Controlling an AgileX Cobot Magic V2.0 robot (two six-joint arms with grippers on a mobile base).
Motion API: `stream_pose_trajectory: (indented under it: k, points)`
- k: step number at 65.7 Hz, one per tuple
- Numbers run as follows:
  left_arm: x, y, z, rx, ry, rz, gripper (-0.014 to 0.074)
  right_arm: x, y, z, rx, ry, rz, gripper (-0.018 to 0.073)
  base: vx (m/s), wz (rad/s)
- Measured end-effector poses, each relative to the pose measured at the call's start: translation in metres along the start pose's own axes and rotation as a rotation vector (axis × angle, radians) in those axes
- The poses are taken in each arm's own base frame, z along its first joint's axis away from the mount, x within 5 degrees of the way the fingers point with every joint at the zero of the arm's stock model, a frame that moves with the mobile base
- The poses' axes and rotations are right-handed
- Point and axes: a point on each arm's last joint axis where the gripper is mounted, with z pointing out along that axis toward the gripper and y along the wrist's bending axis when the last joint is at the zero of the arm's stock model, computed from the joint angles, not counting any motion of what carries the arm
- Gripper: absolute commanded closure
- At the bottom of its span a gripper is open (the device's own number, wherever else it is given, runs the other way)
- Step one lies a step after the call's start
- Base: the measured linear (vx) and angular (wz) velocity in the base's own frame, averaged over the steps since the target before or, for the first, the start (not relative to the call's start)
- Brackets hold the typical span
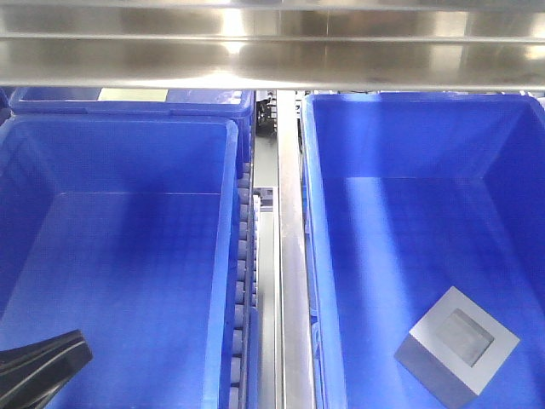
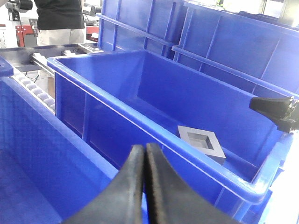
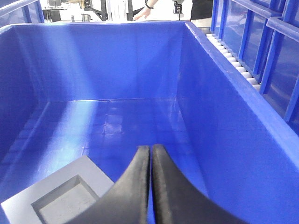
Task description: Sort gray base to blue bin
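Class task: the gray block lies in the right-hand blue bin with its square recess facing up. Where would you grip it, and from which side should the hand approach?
Grip the gray block across two opposite outer side walls, coming straight down from above. It lies flat on the floor of the blue bin, recess up, with its sides apparently clear of the walls, and those walls block a sideways approach. The shallow recess gives little purchase.

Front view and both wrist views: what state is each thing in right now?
gray base: lying on the floor of the right blue bin, recess up, not gripped.
right blue bin: holds only the base.
left blue bin: nothing lies in it.
left gripper: jaws shut, empty.
right gripper: jaws shut, empty, higher than the base and off to its side.
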Motion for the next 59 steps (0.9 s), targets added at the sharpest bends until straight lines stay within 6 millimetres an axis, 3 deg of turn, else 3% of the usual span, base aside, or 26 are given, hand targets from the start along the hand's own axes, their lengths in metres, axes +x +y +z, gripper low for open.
stream_pose_trajectory:
  k: [59]
  points:
    - [-0.0011,-0.0006,-0.0007,0.008,-0.012,0.050,0.0603,0.0000,0.0000,0.0000,0.000,0.000,0.000,0.0564,0.00,0.00]
